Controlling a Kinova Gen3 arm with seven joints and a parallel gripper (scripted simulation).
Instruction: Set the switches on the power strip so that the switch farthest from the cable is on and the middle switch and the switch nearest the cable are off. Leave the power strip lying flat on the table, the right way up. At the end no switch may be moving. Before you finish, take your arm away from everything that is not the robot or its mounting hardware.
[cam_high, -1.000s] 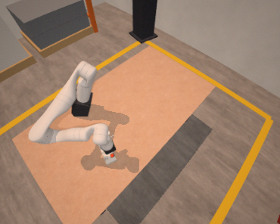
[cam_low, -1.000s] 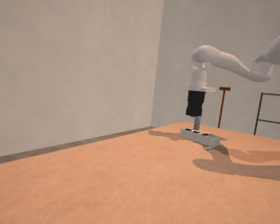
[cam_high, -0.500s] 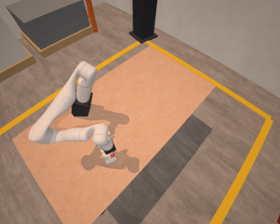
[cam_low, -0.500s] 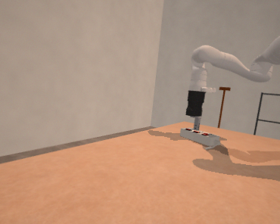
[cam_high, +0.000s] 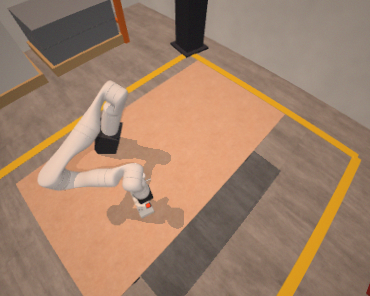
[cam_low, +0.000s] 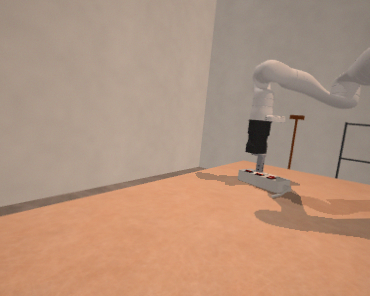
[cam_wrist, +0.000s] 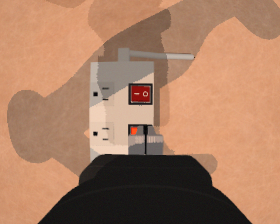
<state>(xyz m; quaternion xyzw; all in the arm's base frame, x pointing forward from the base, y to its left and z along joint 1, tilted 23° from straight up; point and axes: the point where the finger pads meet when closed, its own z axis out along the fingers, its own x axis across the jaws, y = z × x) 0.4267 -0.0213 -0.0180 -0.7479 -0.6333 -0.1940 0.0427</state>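
The grey power strip (cam_high: 146, 212) (cam_low: 263, 181) (cam_wrist: 111, 112) lies flat on the table, right way up, with its short cable stub (cam_wrist: 164, 55) (cam_low: 276, 195) pointing away from the wrist camera. The red switch nearest the cable (cam_wrist: 140, 93) shows in full. The middle switch (cam_wrist: 134, 130) is partly covered by my fingertips. The switch farthest from the cable is hidden under the gripper body. My gripper (cam_wrist: 145, 135) (cam_low: 260, 169) (cam_high: 143, 200) is shut with nothing between the fingers, pointing straight down with its tips at the middle switch.
The arm's black base (cam_high: 108, 142) stands on the orange table (cam_high: 210, 115) behind the strip. A dark grey strip (cam_high: 220, 225) runs along the table's right side. A yellow floor line (cam_high: 325, 220) borders the area.
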